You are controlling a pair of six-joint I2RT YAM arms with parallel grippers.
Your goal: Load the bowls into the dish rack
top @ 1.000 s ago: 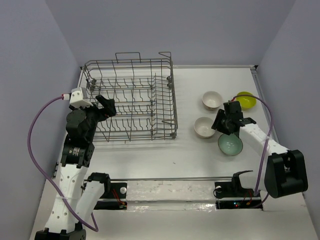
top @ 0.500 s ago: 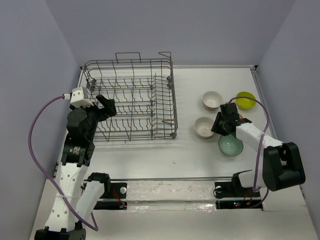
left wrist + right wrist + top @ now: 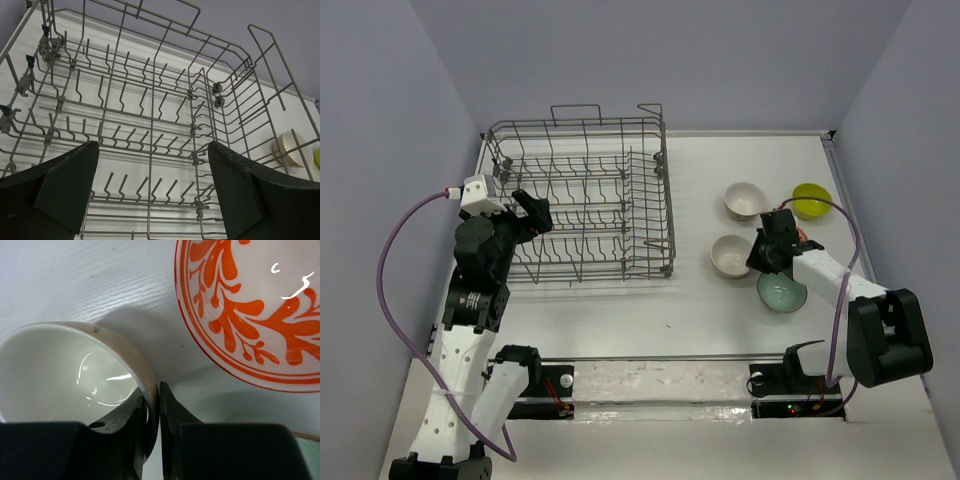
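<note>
Pinching the rim of the nearer cream bowl [image 3: 65,370], 3 o'clock of the dish rack [image 3: 580,200], right claw [image 3: 153,401] is clamped tight; left claw [image 3: 152,146] gapes wide; orange bowl [image 3: 250,305] cropped, mostly arm-hidden from above.

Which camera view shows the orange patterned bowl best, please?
The right wrist view: the orange patterned bowl fills its upper right corner, and the leaf pattern inside is sharp. In the top view the right arm covers nearly all of it. The left wrist view looks into the dish rack and does not show it.
</note>
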